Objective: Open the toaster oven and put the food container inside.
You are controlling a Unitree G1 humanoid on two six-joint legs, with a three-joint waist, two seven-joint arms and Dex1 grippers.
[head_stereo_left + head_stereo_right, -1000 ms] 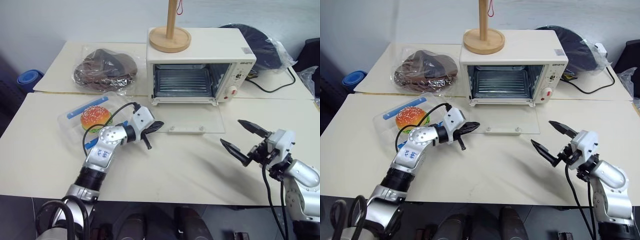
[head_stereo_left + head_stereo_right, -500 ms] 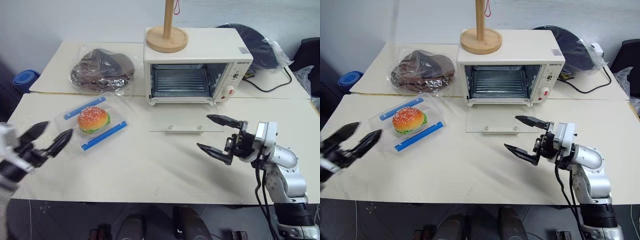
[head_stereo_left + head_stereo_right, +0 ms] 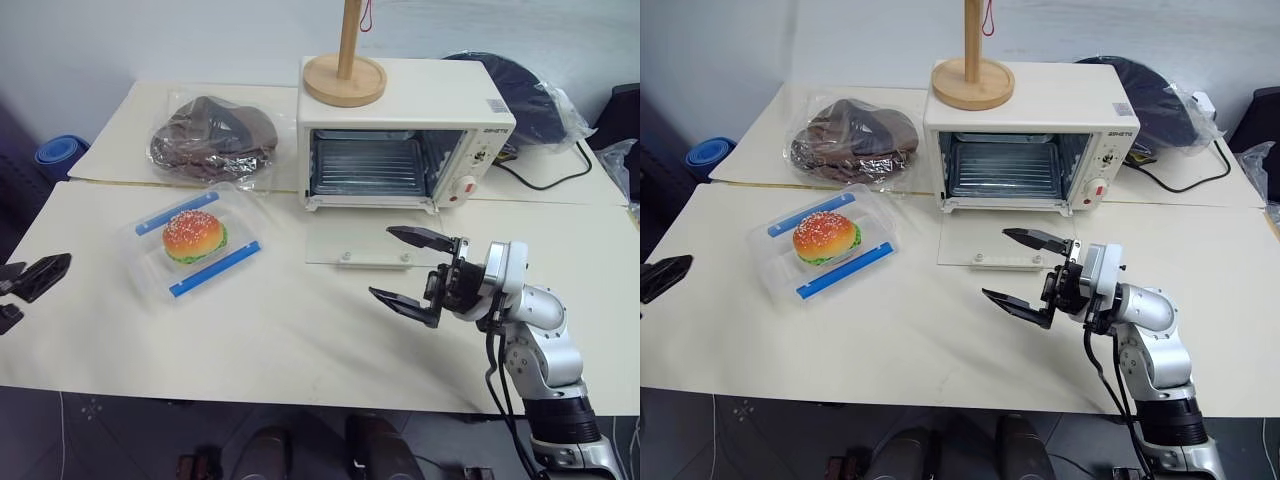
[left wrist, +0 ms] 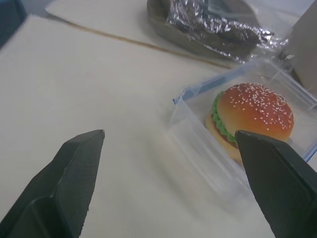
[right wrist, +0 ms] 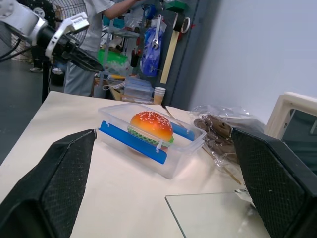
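Both fingers spread empty (left (image 3: 25, 288), right (image 3: 412, 272)), food container (image 3: 192, 253) between them, toaster oven (image 3: 400, 135) door down

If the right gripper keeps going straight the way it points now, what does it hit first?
Most likely the food container: it sits centred between the open right gripper fingers in the wrist view, with bare table between. Height is unclear; it might pass just over the lid.

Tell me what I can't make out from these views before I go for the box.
- Left gripper: cut off by the eye views' left edge, arm unseen.
- Food container: whether it has a lid on is unclear through the clear plastic.
- Toaster oven: panel markings too small; the cavity's back is dim.
- Dark bundle behind the oven: wrapped in plastic, half hidden.
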